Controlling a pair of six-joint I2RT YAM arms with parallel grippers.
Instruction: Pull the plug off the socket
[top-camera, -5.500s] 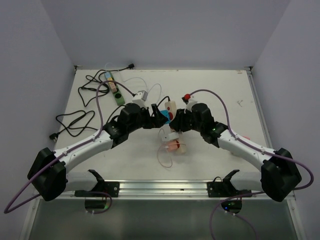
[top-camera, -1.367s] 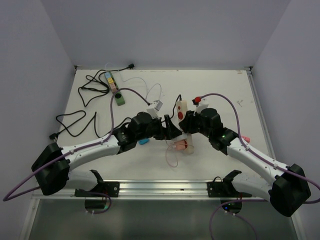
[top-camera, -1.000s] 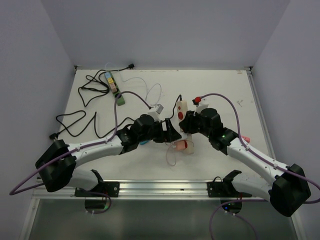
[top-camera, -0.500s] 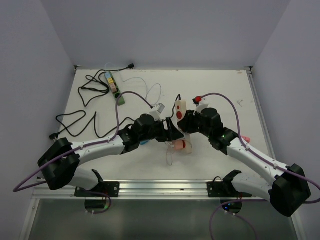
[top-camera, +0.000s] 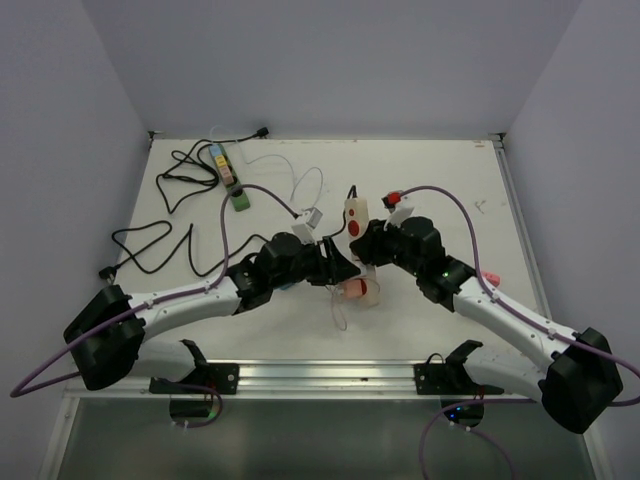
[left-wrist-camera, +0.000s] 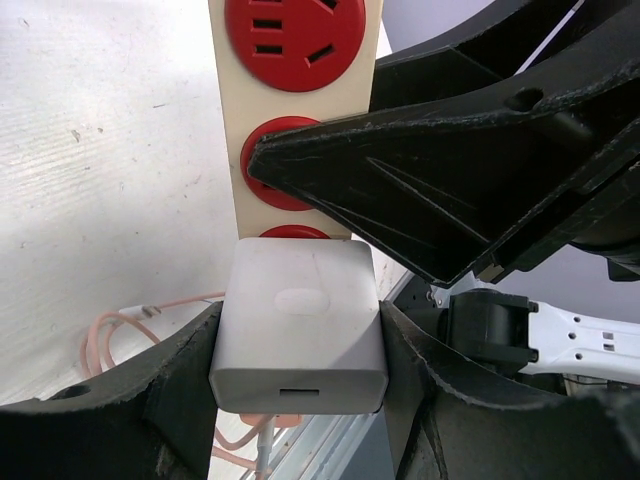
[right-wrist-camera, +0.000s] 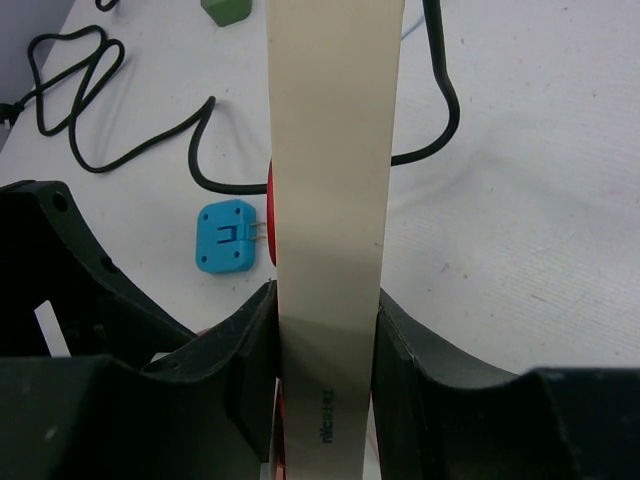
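Observation:
A cream socket strip (left-wrist-camera: 232, 120) with red outlets (left-wrist-camera: 298, 40) hangs above the table, and a white square plug (left-wrist-camera: 298, 320) sits in one of its outlets. My left gripper (left-wrist-camera: 300, 345) is shut on the plug, one finger pressed against each side. A pink cable (left-wrist-camera: 120, 330) trails below the plug. In the right wrist view my right gripper (right-wrist-camera: 325, 350) is shut on the front and back of the strip (right-wrist-camera: 330, 200). From above, both grippers meet at the strip (top-camera: 353, 217) in mid-table: left gripper (top-camera: 343, 270), right gripper (top-camera: 370, 245).
A blue plug (right-wrist-camera: 228, 237) lies loose on the table under the strip. Black cables (top-camera: 150, 240) loop across the left side. A second multicoloured strip (top-camera: 228, 175) and a thin white cable (top-camera: 300, 180) lie at the back left. The pink cable (top-camera: 345, 300) coils near the grippers.
My left gripper has narrowed its jaws onto the white plug. The strip in my right gripper has shifted slightly left and back.

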